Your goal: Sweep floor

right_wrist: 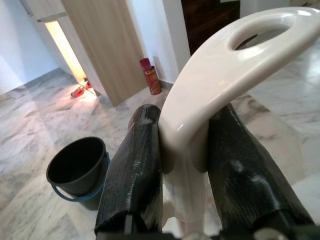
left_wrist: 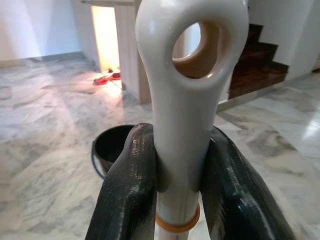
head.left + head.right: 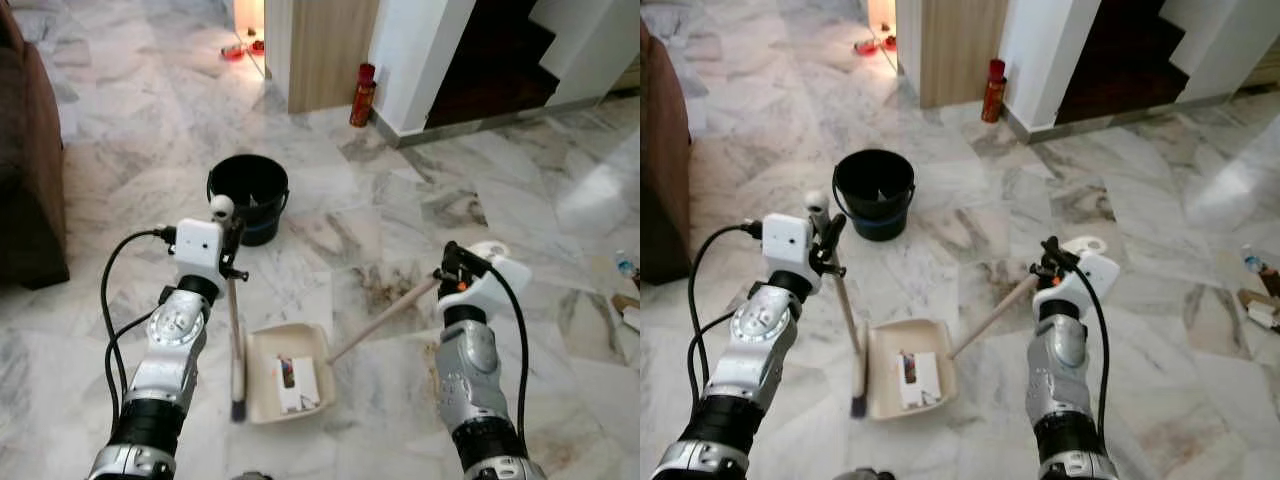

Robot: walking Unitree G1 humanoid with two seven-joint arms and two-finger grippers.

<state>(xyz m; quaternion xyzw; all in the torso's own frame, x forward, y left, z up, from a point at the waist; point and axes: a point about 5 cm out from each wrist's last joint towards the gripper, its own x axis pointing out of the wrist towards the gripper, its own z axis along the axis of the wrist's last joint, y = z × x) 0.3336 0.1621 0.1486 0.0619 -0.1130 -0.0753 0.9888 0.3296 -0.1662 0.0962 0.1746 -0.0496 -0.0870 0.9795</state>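
Now both grippers are clamped tight, the left gripper (image 2: pixel 175 190) on the cream plastic brush handle (image 2: pixel 182 125), the right gripper (image 1: pixel 187 165) on the cream long-handled dustpan (image 3: pixel 288 372), whose small white box (image 3: pixel 297 385) could spill if it tilts before reaching the black bucket (image 3: pixel 248 196).

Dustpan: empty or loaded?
Loaded. The dustpan rests on the floor with a small white carton inside; the right claw holds its handle.
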